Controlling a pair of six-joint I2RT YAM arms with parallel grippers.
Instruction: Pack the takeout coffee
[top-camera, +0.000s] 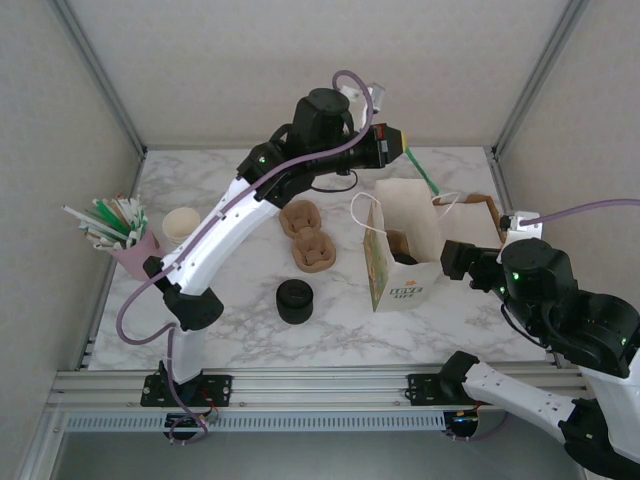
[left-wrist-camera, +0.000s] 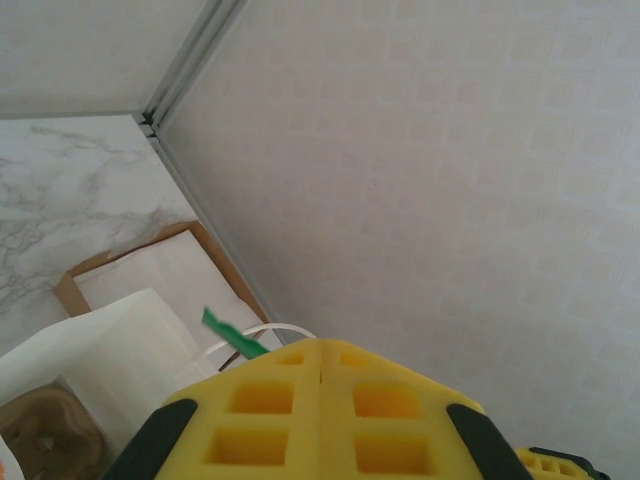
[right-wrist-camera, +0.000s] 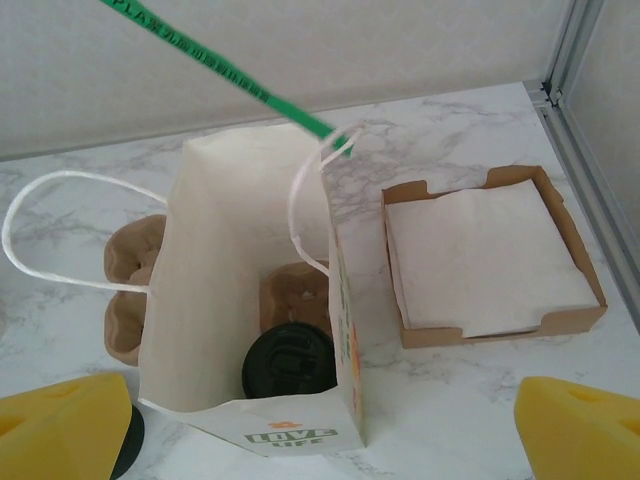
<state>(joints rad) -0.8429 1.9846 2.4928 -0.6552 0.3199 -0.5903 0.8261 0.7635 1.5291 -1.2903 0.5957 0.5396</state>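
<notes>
Marble worktop (top-camera: 250, 340): bagged takeout coffee (right-wrist-camera: 288, 362), likely light and crushable, best gripped below its lid; left claw (left-wrist-camera: 320, 350) pinches a green straw (right-wrist-camera: 215, 70), right claw (right-wrist-camera: 322, 425) gapes.

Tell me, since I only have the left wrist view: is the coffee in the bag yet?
Observer: Yes. The right wrist view looks down into the open paper bag, and the takeout coffee stands at the bottom with its black lid on.
Operator: What is the green scrap by the left jaws?
Observer: It is a long green straw. The left gripper pinches its upper end, and it slants down to the bag's mouth.
Operator: And the right arm?
Observer: The right gripper hangs beside the bag, jaws wide open and holding nothing.
</notes>
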